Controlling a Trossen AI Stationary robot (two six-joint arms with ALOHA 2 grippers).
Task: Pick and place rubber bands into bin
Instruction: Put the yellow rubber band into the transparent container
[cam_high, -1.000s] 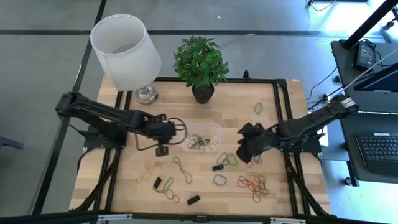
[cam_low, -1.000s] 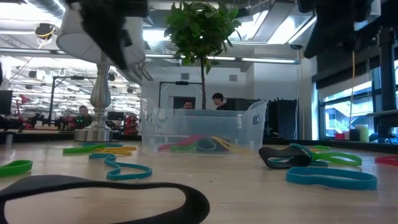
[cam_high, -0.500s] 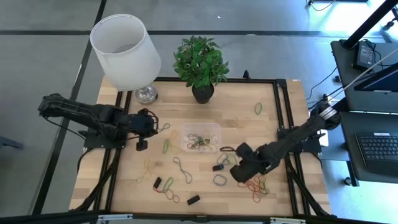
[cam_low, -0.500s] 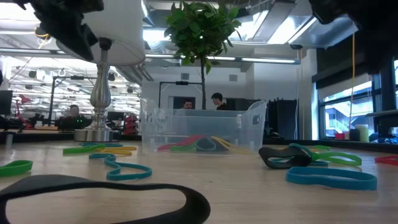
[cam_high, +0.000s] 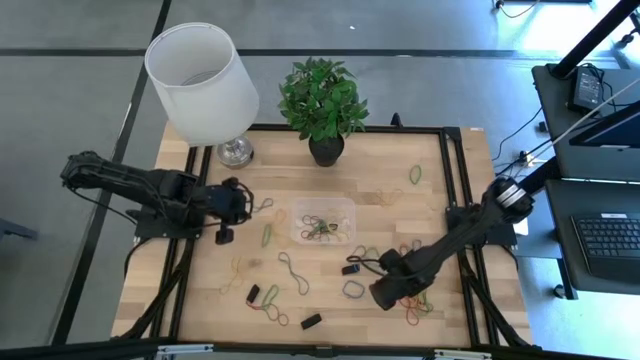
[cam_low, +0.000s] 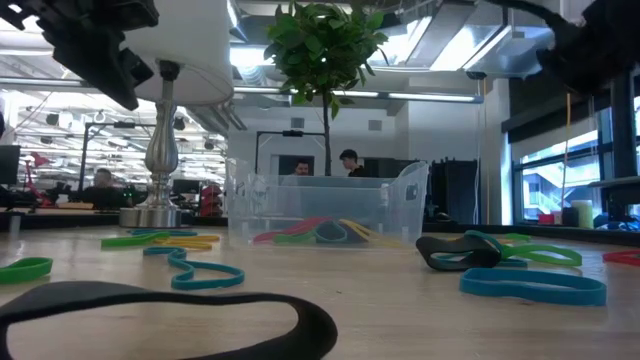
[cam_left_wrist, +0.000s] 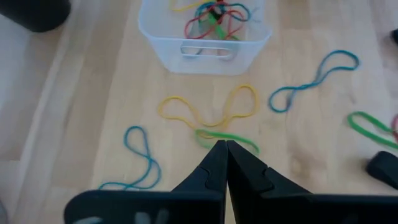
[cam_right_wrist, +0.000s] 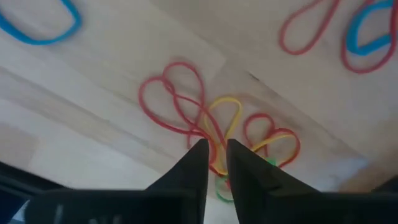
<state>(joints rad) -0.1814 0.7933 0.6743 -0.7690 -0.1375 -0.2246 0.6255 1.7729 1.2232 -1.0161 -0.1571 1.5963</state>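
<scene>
Rubber bands (cam_high: 405, 293) lie scattered over the front half of the wooden table (cam_high: 390, 170), with a tangle of them already inside the bin (cam_high: 323, 222), which sits near the table's middle, in front of the plant pot (cam_high: 326, 150). The right gripper (cam_high: 388, 291) has dropped from beside the bin a second ago toward the front right part of the table and now hangs over a knot of red and yellow loops (cam_right_wrist: 211, 121). Its fingers stand slightly apart, a narrow gap between the tips, with nothing visibly caught between them, though the tips hide part of the knot.

The left gripper (cam_high: 228, 205) has pulled back from the bin toward the left edge and has barely shifted in the last half second. Its fingers are pressed together and empty, pointing at a yellow double loop (cam_left_wrist: 211, 109) and a green band (cam_left_wrist: 227, 138) that lie between it and the bin.

Bare wood stays open along the back edge to the right of the pot, apart from one green band (cam_high: 415, 174). The lamp (cam_high: 203, 82) fills the back left corner. Black rubber bands sit near the front edge.
</scene>
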